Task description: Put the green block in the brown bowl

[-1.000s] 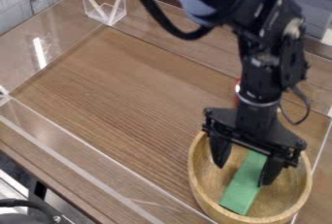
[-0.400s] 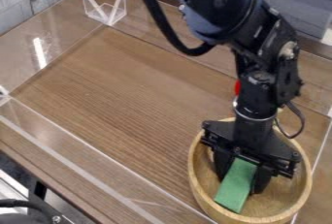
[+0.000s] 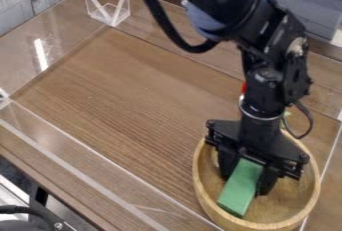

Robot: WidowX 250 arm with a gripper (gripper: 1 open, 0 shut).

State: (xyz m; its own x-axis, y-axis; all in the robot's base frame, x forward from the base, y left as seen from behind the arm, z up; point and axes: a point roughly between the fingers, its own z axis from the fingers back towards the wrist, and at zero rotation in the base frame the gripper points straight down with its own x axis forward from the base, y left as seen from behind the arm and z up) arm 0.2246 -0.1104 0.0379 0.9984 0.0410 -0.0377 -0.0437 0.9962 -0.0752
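The brown bowl (image 3: pixel 202 182) sits at the lower right of the wooden table. Inside it the green block (image 3: pixel 241 193) lies slanted, its lower end near the bowl's front wall. My gripper (image 3: pixel 253 178) points straight down into the bowl. Its two black fingers stand on either side of the block's upper end and are closed against it. The arm hides the bowl's far rim and the top of the block.
A wood-grain tabletop (image 3: pixel 127 85) stretches left and back from the bowl. Low clear acrylic walls (image 3: pixel 54 135) border it. A small clear plastic stand (image 3: pixel 107 10) sits at the back left. The bowl lies close to the table's front right edge.
The fingers stood wide apart either side of the block a second ago. They have since closed inward onto it. The hand has stayed in place over the bowl.
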